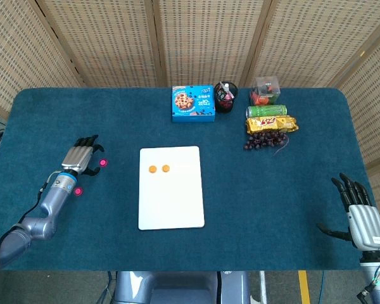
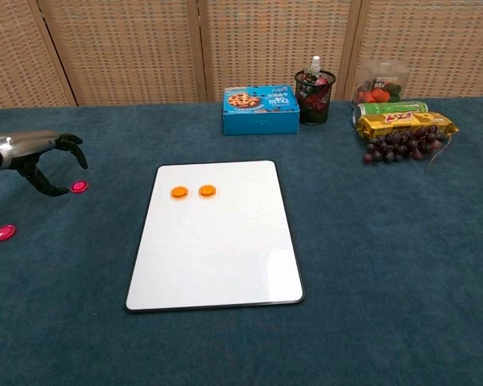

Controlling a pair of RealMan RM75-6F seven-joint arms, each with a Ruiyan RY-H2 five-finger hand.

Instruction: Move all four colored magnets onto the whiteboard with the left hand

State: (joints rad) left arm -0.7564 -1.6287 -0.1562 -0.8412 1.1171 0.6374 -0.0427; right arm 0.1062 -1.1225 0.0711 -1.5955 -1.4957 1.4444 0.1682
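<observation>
The whiteboard (image 1: 171, 187) (image 2: 216, 235) lies flat at the table's middle. Two orange magnets (image 1: 152, 169) (image 1: 166, 168) sit side by side near its far left corner, also seen in the chest view (image 2: 179, 193) (image 2: 207, 191). Two pink magnets lie on the cloth left of the board: one (image 1: 103, 163) (image 2: 80, 186) further back, one (image 1: 78, 190) (image 2: 3, 232) nearer. My left hand (image 1: 80, 156) (image 2: 44, 157) hovers just left of the further pink magnet, fingers spread and curved over it, holding nothing. My right hand (image 1: 361, 212) hovers open at the table's front right edge.
Along the back stand a blue cookie box (image 1: 193, 103), a black cup (image 1: 226, 96), a clear container (image 1: 266, 89), a green can (image 1: 266, 111), a yellow snack pack (image 1: 272, 124) and dark grapes (image 1: 265, 140).
</observation>
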